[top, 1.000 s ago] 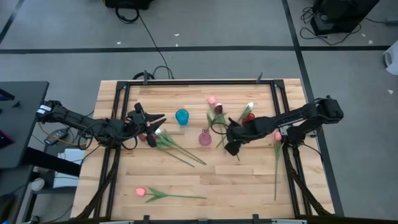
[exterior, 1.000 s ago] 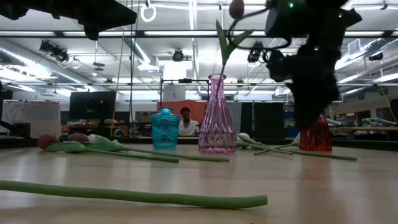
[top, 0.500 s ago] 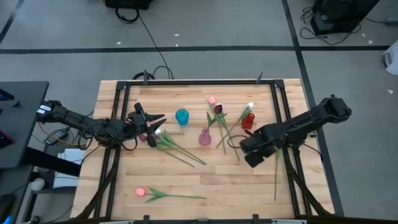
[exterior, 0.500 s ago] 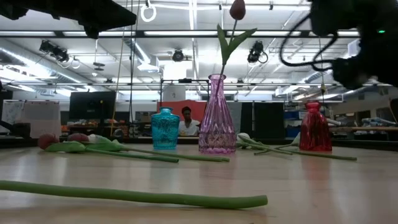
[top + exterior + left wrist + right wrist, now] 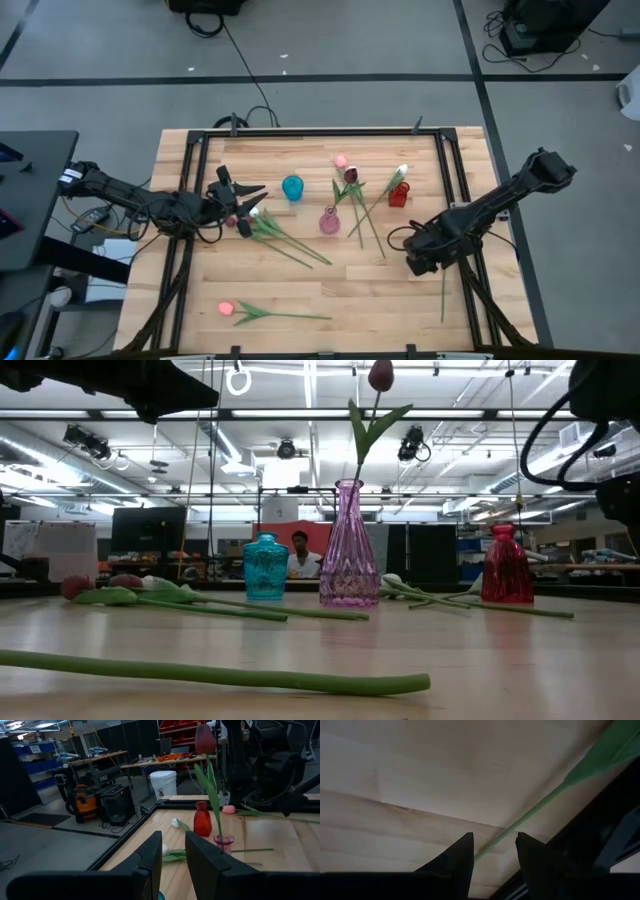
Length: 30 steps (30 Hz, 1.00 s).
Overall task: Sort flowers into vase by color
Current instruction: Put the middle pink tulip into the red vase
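flower stem [image 5: 530, 812] under right hand [image 5: 494, 851], wrist-view only.

Wooden table [image 5: 400, 300] under scattered tulips [image 5: 262, 313] and three vases [image 5: 292, 187]

A light wooden bench [image 5: 380, 290] with a black metal frame stands on a grey floor [image 5: 330, 40] crossed by dark tape lines. A black cable [image 5: 243, 72] runs across the floor to the bench's far edge. Beyond the bench, a person [image 5: 299, 552] sits in a workshop lit by ceiling strip lights. A white bucket [image 5: 163, 784] and an orange machine [image 5: 88, 802] stand on the workshop floor.
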{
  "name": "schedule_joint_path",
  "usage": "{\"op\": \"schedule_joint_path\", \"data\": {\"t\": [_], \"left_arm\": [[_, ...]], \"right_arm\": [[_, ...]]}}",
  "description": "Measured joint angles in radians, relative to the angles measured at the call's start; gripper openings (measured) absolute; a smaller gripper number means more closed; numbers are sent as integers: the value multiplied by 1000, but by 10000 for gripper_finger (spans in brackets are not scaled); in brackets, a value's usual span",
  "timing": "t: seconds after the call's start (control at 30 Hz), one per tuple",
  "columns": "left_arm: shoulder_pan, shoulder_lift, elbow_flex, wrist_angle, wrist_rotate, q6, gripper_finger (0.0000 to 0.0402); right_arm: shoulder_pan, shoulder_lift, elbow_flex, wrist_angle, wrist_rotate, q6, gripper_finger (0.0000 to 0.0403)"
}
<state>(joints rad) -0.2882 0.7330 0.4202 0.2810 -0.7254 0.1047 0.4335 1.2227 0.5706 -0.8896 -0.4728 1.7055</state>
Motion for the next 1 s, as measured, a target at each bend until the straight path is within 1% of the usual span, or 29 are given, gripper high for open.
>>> {"op": "schedule_joint_path", "data": {"t": [0.2, 0.43, 0.53, 0.67, 0.8, 1.0], "left_arm": [[0, 0, 0, -22, 0, -3, 92], [0, 0, 0, -23, 0, -8, 92], [0, 0, 0, -24, 0, -10, 92], [0, 0, 0, -25, 0, -11, 92], [0, 0, 0, -26, 0, -11, 92], [0, 0, 0, -26, 0, -11, 92]], "right_arm": [[-7, -24, -76, -4, -24, 30, 158], [-17, -24, -118, 27, -27, 23, 139], [-17, -24, -128, 43, 1, 28, 125], [-17, -9, -129, 44, 0, 42, 104], [-15, 33, -130, 58, -24, 27, 82], [-16, 95, -126, 110, -38, -13, 28]]}}
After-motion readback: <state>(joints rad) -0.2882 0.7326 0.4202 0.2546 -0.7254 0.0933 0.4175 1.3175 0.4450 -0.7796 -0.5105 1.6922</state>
